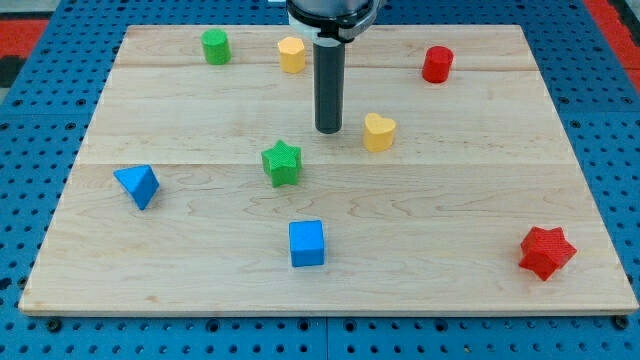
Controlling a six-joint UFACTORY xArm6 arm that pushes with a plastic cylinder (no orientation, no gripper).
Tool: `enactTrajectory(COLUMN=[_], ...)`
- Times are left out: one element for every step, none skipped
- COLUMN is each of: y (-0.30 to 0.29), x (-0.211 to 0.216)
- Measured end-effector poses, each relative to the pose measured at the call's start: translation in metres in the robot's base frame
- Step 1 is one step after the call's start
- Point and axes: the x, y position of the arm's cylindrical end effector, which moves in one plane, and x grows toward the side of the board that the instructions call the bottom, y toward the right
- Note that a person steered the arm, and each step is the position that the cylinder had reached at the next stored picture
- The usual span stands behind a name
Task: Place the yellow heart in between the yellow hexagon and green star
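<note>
Eight coloured blocks lie on a pale wooden board (200, 290), which sits on a blue pegboard surface (40, 120).

Item 1: yellow heart (379, 131), right of the board's centre, upright, clear of every other block.
Item 2: yellow hexagon (291, 54), near the view's top, left of the rod.
Item 3: green star (282, 162), near the board's middle, below and to the left of the heart.
Item 4: green cylinder (215, 46), at the view's top, left of the hexagon and apart from it.
Item 5: red cylinder (437, 64), upper right area, well apart from the heart.
Item 6: red star (547, 251), near the lower right corner, alone.
Item 7: blue triangular block (138, 185), left side of the board.
Item 8: blue cube (307, 243), below the green star, toward the view's bottom.

Arm: a dark straight rod descends from the view's top. My tip (329, 131) stands on the board just left of the yellow heart, a small gap showing between them, and up and to the right of the green star. No fingers exist on this rod, so nothing is spread, pressed together or pinched.

Position of the task's thing: the heart lies to the right of the line running from hexagon to star, with my tip standing between it and that line.
</note>
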Motion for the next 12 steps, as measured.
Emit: enactTrajectory(y=[-0.001, -0.048, -0.004, 0.086, 0.116, 0.115, 0.117, 0.119, 0.098, 0.045, 0.032, 0.021], x=[0.001, 0.013, 0.054, 0.054, 0.046, 0.036, 0.036, 0.036, 0.019, -0.002, 0.017, 0.048])
